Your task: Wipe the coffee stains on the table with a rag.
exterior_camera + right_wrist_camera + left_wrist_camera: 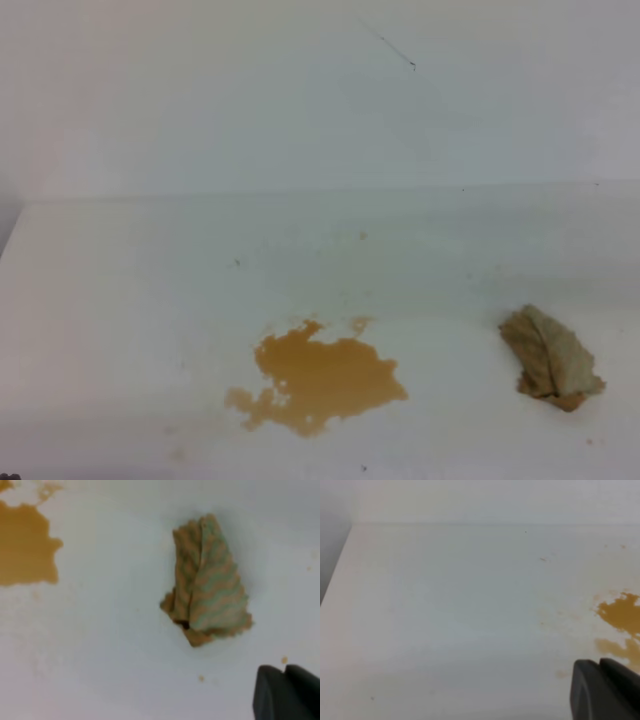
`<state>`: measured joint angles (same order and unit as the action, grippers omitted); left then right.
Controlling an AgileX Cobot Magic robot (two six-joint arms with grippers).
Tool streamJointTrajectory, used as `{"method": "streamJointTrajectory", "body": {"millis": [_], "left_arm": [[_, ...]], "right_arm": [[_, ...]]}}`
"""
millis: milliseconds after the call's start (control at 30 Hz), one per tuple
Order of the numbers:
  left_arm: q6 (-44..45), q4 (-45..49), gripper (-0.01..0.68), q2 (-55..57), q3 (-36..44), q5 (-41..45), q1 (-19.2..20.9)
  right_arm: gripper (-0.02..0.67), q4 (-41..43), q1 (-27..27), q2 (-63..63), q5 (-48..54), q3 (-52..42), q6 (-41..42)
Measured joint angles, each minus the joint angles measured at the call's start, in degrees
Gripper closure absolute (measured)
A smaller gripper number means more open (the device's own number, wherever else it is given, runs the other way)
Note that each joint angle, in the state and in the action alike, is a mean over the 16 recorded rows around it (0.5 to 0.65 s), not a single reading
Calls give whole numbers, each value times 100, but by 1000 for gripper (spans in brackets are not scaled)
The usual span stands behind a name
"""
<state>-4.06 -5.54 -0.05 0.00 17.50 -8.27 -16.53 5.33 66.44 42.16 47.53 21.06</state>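
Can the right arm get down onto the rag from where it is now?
Probably yes: the rag lies alone on the table, apart from the coffee stains, with nothing over it.

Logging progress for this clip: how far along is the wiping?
Nothing is done: the coffee stains sit unwiped on the table. Nothing is in hand: the rag lies loose, apart from the blotch. Left: grasp the rag and wipe.
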Motion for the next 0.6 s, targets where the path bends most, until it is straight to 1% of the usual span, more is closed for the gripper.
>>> {"method": "streamJointTrajectory", "body": {"millis": [233, 367, 467, 600], "left_arm": [[0, 0, 675, 0, 0, 0, 0], [0, 0, 675, 0, 0, 0, 0], [0, 0, 675, 0, 0, 0, 0], [0, 0, 675, 0, 0, 0, 0]], "right_arm": [[347, -729, 14, 663, -136, 198, 703], [264, -997, 90, 1076, -142, 423, 975], [233, -948, 208, 1395, -143, 627, 962], [229, -615, 428, 1824, -220, 887, 594]]}}
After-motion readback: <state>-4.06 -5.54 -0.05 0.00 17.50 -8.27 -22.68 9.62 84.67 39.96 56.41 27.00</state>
